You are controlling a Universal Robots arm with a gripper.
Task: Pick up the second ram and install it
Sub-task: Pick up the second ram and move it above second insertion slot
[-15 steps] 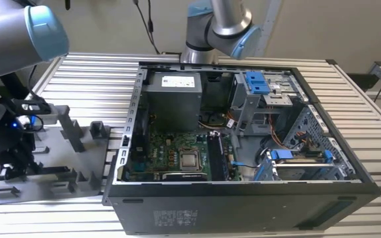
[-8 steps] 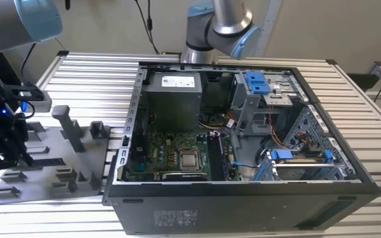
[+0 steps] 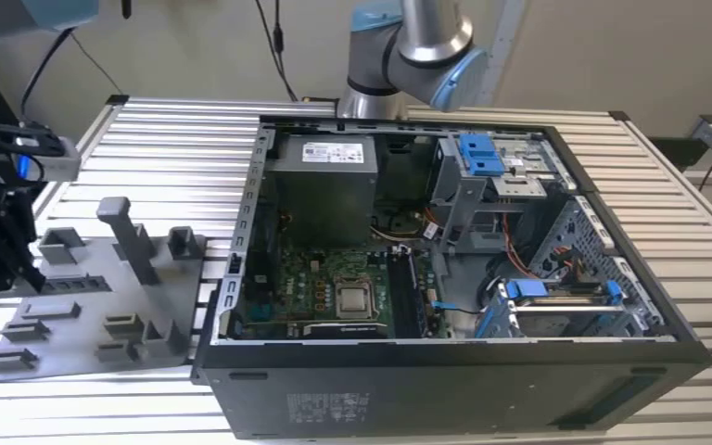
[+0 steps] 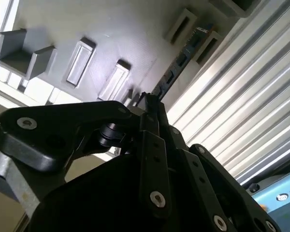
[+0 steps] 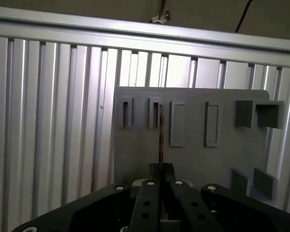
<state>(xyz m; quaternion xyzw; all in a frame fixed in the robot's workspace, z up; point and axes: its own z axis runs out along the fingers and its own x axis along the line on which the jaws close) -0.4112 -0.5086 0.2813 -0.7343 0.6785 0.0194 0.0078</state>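
Observation:
The second ram [image 4: 183, 58] is a thin dark stick with black chips, seen edge-on in the first wrist view and from its flat side in the second. It sticks out from my fingertips in the air above the grey fixture plate [image 4: 111, 29]. In the first wrist view the second ram [image 5: 160, 137] is a thin line running from my gripper [image 5: 160, 169] up across the view of the plate. My gripper [image 4: 147, 104] is shut on the stick's near end. The exterior view has my gripper [image 3: 22, 273] low over the left edge of the fixture plate [image 3: 84, 306].
An open black computer case [image 3: 455, 380] lies at the middle of the ribbed metal table [image 3: 171, 139], its motherboard [image 3: 331, 287] facing up. Posts and blocks [image 3: 127, 236] stand on the fixture plate. The arm's base [image 3: 406, 46] is behind the case.

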